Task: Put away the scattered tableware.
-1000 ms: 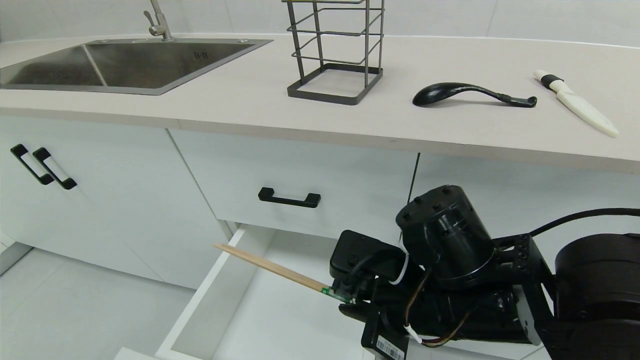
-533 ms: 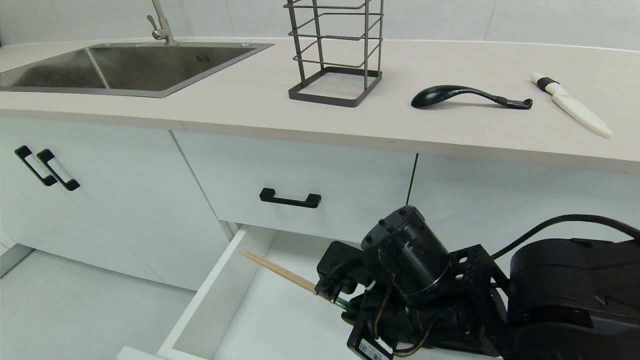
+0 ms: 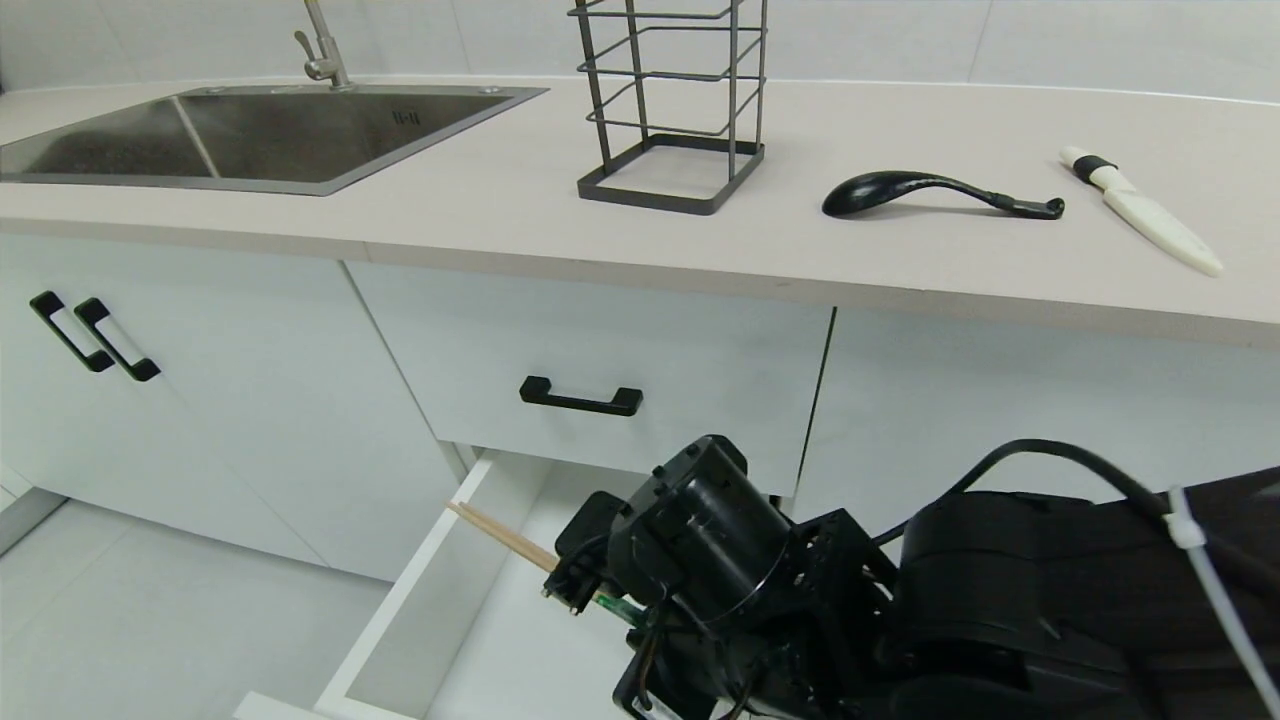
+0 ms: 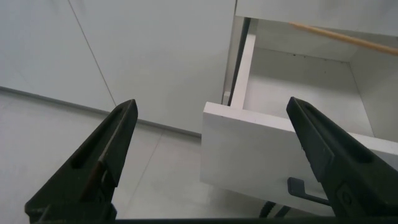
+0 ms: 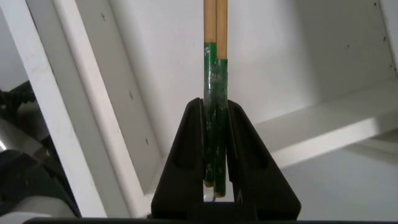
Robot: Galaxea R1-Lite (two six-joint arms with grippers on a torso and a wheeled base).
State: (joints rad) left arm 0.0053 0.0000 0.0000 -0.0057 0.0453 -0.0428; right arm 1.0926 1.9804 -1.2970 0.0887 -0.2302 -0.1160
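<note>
My right gripper [image 5: 216, 134] is shut on the green-wrapped end of a pair of wooden chopsticks [image 5: 216, 37]. In the head view the chopsticks [image 3: 500, 535] stick out to the left over the open white drawer [image 3: 425, 590], low inside it. They also cross the far corner of the drawer [image 4: 292, 81] as a thin wooden chopstick line [image 4: 342, 36]. My left gripper [image 4: 211, 162] hangs open in front of the drawer, above the floor. A black spoon [image 3: 940, 192] and a white knife [image 3: 1140, 212] lie on the counter at the right.
A dark wire rack [image 3: 672, 100] stands mid-counter and a steel sink [image 3: 250, 125] is at the left. Above the open drawer is a shut drawer with a black handle [image 3: 580, 398]. Cabinet doors with black handles [image 3: 90, 335] stand at the left.
My right arm has moved left and lower, carrying the chopsticks down toward the drawer's inside. The spoon and knife have not moved.
</note>
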